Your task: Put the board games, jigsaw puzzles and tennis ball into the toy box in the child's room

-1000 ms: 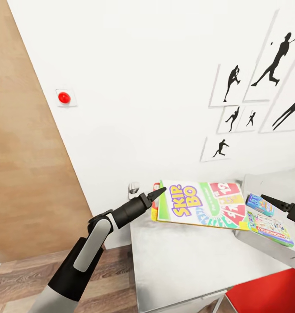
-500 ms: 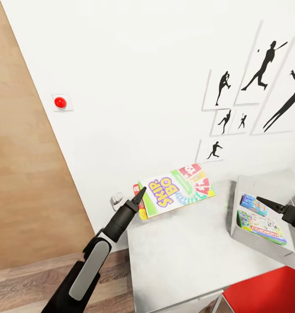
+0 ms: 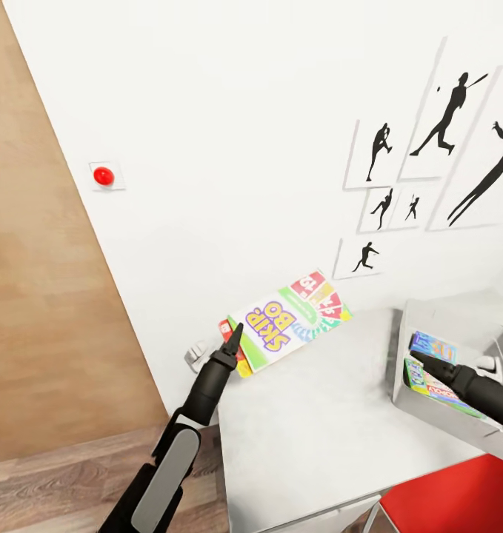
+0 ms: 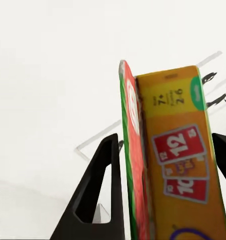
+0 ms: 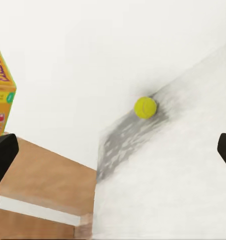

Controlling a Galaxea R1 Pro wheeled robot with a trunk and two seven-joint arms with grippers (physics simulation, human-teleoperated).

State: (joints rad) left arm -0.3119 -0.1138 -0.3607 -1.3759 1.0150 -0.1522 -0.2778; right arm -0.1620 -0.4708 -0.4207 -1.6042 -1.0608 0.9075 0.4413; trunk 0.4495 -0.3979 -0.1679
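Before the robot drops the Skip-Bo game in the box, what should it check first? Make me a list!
1. Left gripper has the Skip-Bo game between its fingers: ok.
2. Game lifted off the table: ok, it's tilted in the air.
3. Game over the toy box: not ok, it's off to the box's side.
4. Room in the box: cannot tell; two board games already lie inside.
5. Right gripper out of the way: not ok, it's over the box.
6. Tennis ball packed: not ok, it's on the table.
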